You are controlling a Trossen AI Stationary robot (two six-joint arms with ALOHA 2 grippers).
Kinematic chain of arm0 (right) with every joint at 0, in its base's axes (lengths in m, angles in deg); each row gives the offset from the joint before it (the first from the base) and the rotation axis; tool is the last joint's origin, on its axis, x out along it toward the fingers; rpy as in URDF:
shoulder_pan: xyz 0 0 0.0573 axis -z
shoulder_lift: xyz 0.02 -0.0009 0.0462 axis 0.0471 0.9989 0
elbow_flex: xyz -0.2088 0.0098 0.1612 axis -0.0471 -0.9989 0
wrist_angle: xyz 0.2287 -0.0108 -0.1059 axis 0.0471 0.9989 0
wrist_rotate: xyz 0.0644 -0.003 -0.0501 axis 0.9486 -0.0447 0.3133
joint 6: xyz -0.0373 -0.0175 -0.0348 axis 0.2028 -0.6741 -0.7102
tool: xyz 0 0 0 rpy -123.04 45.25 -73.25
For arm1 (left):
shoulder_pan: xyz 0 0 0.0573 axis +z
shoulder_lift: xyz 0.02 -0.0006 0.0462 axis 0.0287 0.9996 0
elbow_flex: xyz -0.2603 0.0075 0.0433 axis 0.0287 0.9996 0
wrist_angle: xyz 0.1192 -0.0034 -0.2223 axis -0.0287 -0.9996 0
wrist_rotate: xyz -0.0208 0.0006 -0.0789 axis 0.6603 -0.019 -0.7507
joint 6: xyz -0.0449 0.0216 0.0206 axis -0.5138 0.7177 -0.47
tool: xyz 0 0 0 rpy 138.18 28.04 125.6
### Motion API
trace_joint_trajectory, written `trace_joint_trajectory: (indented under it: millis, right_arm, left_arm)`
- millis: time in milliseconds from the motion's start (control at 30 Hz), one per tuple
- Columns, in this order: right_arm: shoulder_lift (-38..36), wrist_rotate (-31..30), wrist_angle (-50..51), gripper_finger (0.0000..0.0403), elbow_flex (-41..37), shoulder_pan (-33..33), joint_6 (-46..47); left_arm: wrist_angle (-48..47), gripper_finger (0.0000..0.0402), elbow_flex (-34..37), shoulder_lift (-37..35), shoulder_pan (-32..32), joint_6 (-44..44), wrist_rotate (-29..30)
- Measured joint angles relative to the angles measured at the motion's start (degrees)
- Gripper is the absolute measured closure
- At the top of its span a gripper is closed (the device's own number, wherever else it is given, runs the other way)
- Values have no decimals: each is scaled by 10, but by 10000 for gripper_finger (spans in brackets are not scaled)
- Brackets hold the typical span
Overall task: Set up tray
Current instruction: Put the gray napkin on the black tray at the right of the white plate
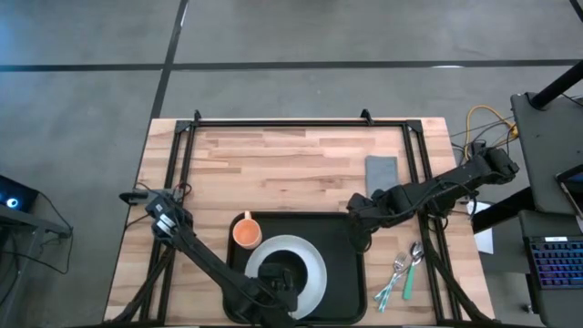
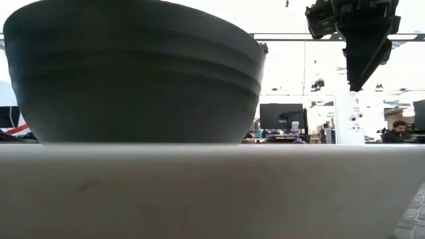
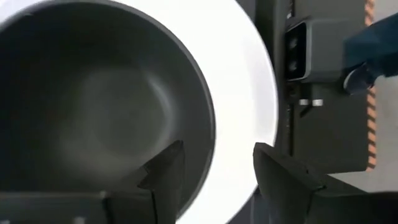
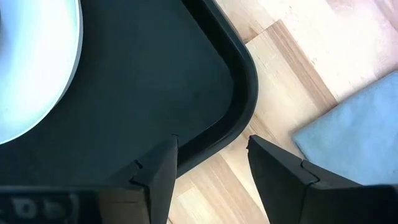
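Tray set-up: the right claw (image 1: 357, 216) straddles the far right corner of the tray (image 1: 351, 273).

The tray lies near the front edge of the counter (image 1: 291, 159), long axis running left to right, carrying the white plate (image 1: 310, 255), dark bowl (image 1: 278, 273) and orange cup (image 1: 247, 232). The right claw's fingers (image 4: 158, 171) are parted and empty, one over the tray floor, one outside the rim. The left claw (image 3: 214, 165), also parted and empty, spans the bowl's rim. Grey napkin (image 1: 382, 169) lies just beyond the right claw, which is the nearer; cutlery (image 1: 401, 271) lies right of the tray.
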Motion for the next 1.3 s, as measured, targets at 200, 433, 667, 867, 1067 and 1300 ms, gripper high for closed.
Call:
trace_joint_trajectory:
  millis: [200,433,667,867,1067,1300]
  right_arm:
    - [0,-21,23,220,0,0,26]
    - [0,-72,144,220,-3,15,105]
    - [0,-27,125,220,-84,102,66]
    - [2,-9,21,220,-162,165,47]
    - [0,-45,-25,220,-167,192,33]
    - [14,-80,-92,220,-196,236,33]
  left_arm:
    - [1,227,0,-36,-4,-25,0]
    - [2,227,0,-78,-6,-58,1]
    - [2,227,0,-107,-6,-88,48]
    - [3,227,0,-111,-5,-112,63]
    - [5,227,0,-111,-5,-125,63]
    - [4,227,0,-111,-5,-126,64]
